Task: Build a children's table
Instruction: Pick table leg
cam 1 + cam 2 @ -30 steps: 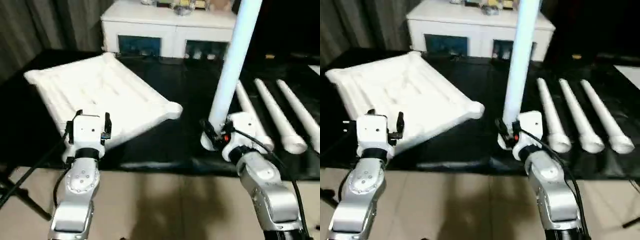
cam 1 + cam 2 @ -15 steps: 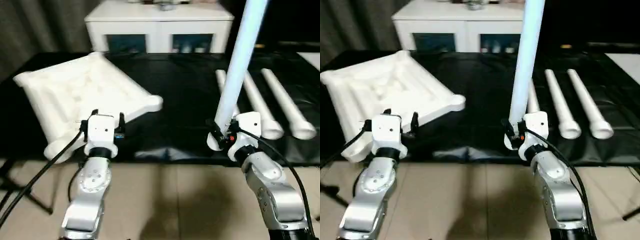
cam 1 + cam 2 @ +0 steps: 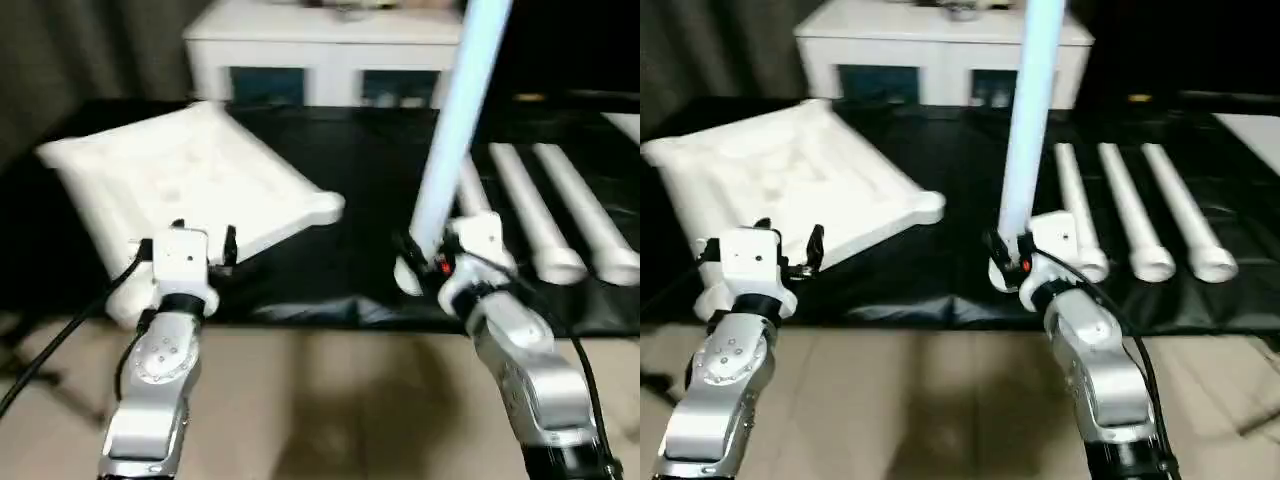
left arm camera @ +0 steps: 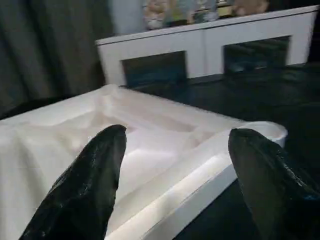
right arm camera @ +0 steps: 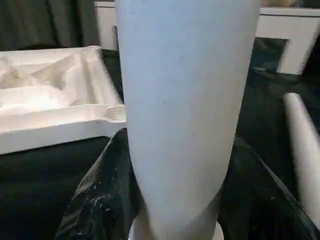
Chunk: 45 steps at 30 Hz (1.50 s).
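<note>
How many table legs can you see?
4. One leg stands upright in the right end effector. Three legs lie side by side on the black mat to its right.

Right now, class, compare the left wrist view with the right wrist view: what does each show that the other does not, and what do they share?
The left wrist view alone has the left tool, fingers spread apart with nothing between them, facing the near edge of the tabletop.

The right wrist view alone has the right tool shut on the held leg, and one lying leg on the black mat.

Both show the tabletop, ribbed underside up, and the white cabinet behind.
</note>
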{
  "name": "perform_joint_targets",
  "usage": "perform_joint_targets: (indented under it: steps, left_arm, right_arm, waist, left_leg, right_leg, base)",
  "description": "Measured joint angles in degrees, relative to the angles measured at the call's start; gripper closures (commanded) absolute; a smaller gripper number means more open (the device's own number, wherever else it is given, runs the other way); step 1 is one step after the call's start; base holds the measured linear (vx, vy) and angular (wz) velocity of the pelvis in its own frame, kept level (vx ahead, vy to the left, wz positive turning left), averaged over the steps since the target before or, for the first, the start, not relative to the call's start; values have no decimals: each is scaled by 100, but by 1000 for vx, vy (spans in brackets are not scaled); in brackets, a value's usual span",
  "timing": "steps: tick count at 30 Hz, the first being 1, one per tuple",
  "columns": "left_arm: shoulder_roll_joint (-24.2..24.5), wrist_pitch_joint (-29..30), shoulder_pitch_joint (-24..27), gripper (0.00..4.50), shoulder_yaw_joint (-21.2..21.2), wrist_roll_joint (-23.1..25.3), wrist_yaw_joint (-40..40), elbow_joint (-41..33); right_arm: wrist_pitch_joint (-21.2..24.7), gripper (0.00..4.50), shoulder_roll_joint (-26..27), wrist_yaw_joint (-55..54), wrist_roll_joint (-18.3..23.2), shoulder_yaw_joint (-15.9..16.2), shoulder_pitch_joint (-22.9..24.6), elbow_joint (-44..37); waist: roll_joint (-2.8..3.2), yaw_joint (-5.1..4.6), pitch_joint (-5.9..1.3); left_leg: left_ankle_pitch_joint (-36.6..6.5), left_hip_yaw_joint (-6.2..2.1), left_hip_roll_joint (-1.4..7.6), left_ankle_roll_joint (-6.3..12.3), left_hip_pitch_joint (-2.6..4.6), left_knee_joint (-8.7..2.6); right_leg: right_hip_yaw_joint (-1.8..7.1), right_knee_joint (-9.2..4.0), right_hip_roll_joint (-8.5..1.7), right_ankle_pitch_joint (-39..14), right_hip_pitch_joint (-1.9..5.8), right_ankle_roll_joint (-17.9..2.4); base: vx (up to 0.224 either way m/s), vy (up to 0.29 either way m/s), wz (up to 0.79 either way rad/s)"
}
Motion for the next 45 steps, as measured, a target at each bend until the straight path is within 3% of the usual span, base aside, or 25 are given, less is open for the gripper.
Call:
perform_joint_targets:
  steps: [1,3,4,6,9,11,12,13,14,15,16,18,19,21,23,25,26,28,30,31,33,35,37,42,45]
  left_arm:
    - [-33,0,-47,85,-51,0,-8,31]
    - [-66,1,-95,85,-108,-16,-44,41]
    - [-55,6,-94,85,-102,-17,-49,40]
    - [34,10,-78,85,-32,-15,-52,39]
    - [98,16,-40,85,159,-10,-32,81]
    - [79,15,-37,85,194,-10,-24,77]
    - [68,13,-44,85,191,-9,-24,66]
    - [-16,25,-64,85,150,-7,-23,93]
    - [-107,30,-39,85,-26,-15,-43,82]
    - [-101,33,-41,85,-110,-22,-66,81]
    - [-86,33,-43,85,-123,-25,-91,75]
    - [17,23,-42,85,-75,-15,-125,70]
    - [59,20,-23,85,-38,-13,-143,71]
    - [121,18,21,85,113,-32,-178,78]
    - [123,18,21,85,117,-45,-256,68]
    - [111,16,22,85,33,-47,-356,66]
    - [95,5,18,85,-41,-46,-400,62]
    - [-27,-2,34,85,-237,-75,-479,101]
    - [-39,-2,38,85,-469,-95,-563,67]
    - [-17,4,51,85,-466,-103,-583,19]
    - [20,7,49,85,-426,-114,-611,-46]
    - [31,-68,136,85,-249,-251,-676,-25]
    - [187,-95,156,85,-118,-424,-940,-20]
    - [1093,234,175,46,-659,-1240,-2880,-79]
    - [1297,465,179,7,-935,-1243,-3413,97]
  right_arm:
    - [-48,264,-53,-2,-32,-17,-1,89]
    - [-45,264,-113,4,-48,-91,2,223]
    - [-45,264,-115,6,-41,-117,1,212]
    - [-49,264,-40,27,-39,-66,-29,218]
    - [-77,264,79,140,-20,155,-233,270]
    - [-151,264,41,147,-46,151,-278,359]
    - [-154,264,9,176,-45,146,-265,361]
    - [-152,264,-94,214,-48,119,-223,374]
    - [-119,264,-184,232,-46,63,-199,437]
    - [-96,264,-156,216,-33,-54,-194,436]
    - [-90,264,-126,202,-13,-115,-205,427]
    - [-99,264,-97,194,-5,-116,-277,408]
    - [-104,264,-38,194,-6,-85,-265,416]
    - [-95,264,87,219,7,144,-274,407]
    - [-72,264,37,229,1,163,-254,402]
    - [-66,264,-40,226,-14,140,-246,402]
    - [-65,264,-92,225,-19,122,-232,402]
    - [-53,264,-177,219,-15,-55,-79,408]
    - [38,264,-207,207,-15,-207,6,409]
    - [63,264,-206,213,-8,-223,6,371]
    - [61,264,-275,292,-5,-176,7,225]
    - [62,264,-318,427,7,-34,7,182]
    - [61,264,-291,611,90,165,-5,164]
    - [73,264,-405,1202,410,148,-8,95]
    - [105,264,-478,1357,442,151,-10,96]
  waist:
    - [19,13,-8]
    - [70,106,-32]
    - [122,141,-63]
    - [157,144,-92]
    - [50,62,-124]
    - [-107,39,-155]
    - [-263,37,-168]
    - [-289,-6,-159]
    - [-270,42,-151]
    - [-231,57,-145]
    - [-209,89,-147]
    - [8,252,-160]
    - [61,281,-138]
    - [13,237,-146]
    - [11,229,-148]
    - [-66,197,-149]
    - [-204,177,-149]
    - [-295,252,-117]
    - [-255,309,-120]
    - [-219,319,-133]
    - [-57,330,-129]
    - [95,241,-110]
    - [45,180,-133]
    - [-8,291,-188]
    - [-23,308,-170]
  left_leg:
    - [-63,-38,2,109,-38,68]
    - [-140,-201,47,311,-294,326]
    - [-88,-229,108,339,-383,199]
    - [54,-271,174,46,-313,192]
    - [-86,-334,-10,106,-203,194]
    - [-168,-330,-134,104,-103,183]
    - [-212,-407,-326,170,-131,205]
    - [-309,-475,-394,405,-184,341]
    - [-398,-513,-368,821,-284,635]
    - [-401,-511,-318,823,-434,880]
    - [-363,-507,-279,743,-535,915]
    - [-74,-438,3,261,-450,328]
    - [-3,-395,104,-2,-354,337]
    - [-72,-385,17,72,-265,294]
    - [-153,-338,-53,130,-180,293]
    - [-204,-253,-144,149,-92,264]
    - [-243,-157,-271,131,-18,246]
    - [-399,-117,-333,359,24,404]
    - [-457,-274,-330,461,-105,784]
    - [-415,-332,-309,383,-179,803]
    - [-294,-393,-111,211,-372,554]
    - [-9,-371,58,43,-345,444]
    - [-35,-375,-7,107,-351,421]
    - [-8,-297,-161,109,-554,466]
    - [47,-286,-143,78,-561,392]
  right_leg:
    - [11,-2,14,-21,-3,4]
    - [7,10,27,-92,-3,38]
    - [-9,8,63,-117,-2,53]
    - [-11,57,89,-207,5,75]
    - [95,857,-54,-384,-413,77]
    - [251,831,-136,-287,-725,314]
    - [360,467,-240,-83,-678,324]
    - [308,511,-278,1,-631,309]
    - [206,437,-297,-45,-526,305]
    - [68,337,-308,-47,-413,300]
    - [-72,232,-325,-66,-292,258]
    - [-203,108,-161,-107,-78,191]
    - [-226,95,-128,-138,8,179]
    - [-25,464,-93,-297,-148,-35]
    - [65,882,-90,-292,-460,107]
    - [156,786,-116,-192,-709,252]
    - [253,415,-193,-47,-729,172]
    - [374,453,-180,71,-630,89]
    - [372,359,-129,34,-455,65]
    - [408,314,-68,31,-398,60]
    - [299,263,52,12,-261,37]
    - [185,252,101,-62,-160,71]
    - [212,349,66,-137,-238,-126]
    - [392,438,-105,-52,-508,278]
    - [373,387,-104,-9,-520,225]
  base:
    - [106,8,-7]
    - [114,19,-6]
    - [145,61,-4]
    - [173,69,-4]
    - [191,39,-4]
    - [129,-27,-19]
    - [66,-59,3]
    - [72,-46,36]
    - [72,-46,36]
    - [106,-42,45]
    - [98,-11,41]
    - [121,13,28]
    - [176,68,6]
    - [173,72,9]
    - [139,61,5]
    - [109,8,-2]
    - [105,-15,-2]
    - [104,-78,5]
    - [119,-58,-1]
    - [98,-2,-19]
    - [96,26,-15]
    - [109,133,0]
    - [137,121,2]
    - [68,40,2]
    - [0,0,0]
